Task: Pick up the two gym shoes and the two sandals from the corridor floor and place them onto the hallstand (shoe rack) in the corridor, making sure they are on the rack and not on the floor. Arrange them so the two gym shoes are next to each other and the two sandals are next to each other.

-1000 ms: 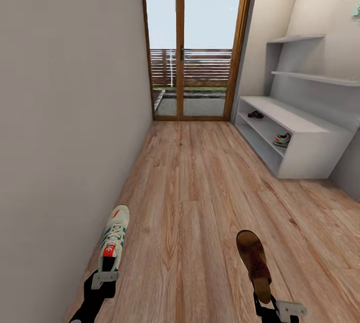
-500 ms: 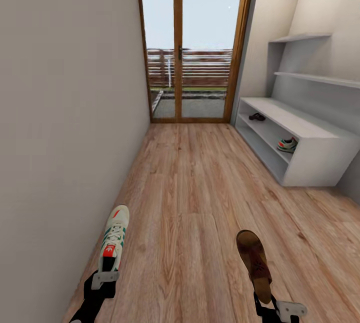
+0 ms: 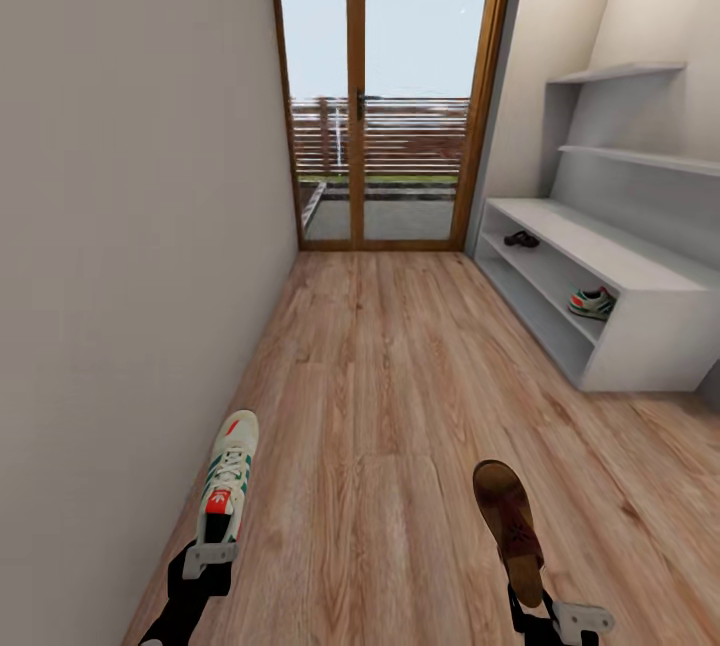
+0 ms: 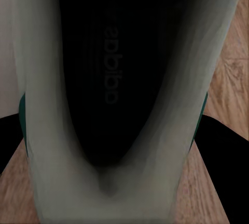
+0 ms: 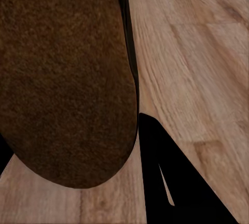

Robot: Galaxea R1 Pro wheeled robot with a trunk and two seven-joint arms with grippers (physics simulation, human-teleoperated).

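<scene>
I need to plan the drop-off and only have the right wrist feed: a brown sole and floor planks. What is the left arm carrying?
Observer: The left gripper holds a gym shoe by its heel, toe pointing ahead.
Operator: Where is the hallstand?
Observer: The hallstand stands ahead along the right wall, short of the glass door.
Operator: Anything on it?
Observer: Yes. A second gym shoe sits in a shelf slot near its close end, and a dark sandal at the far end.
</scene>
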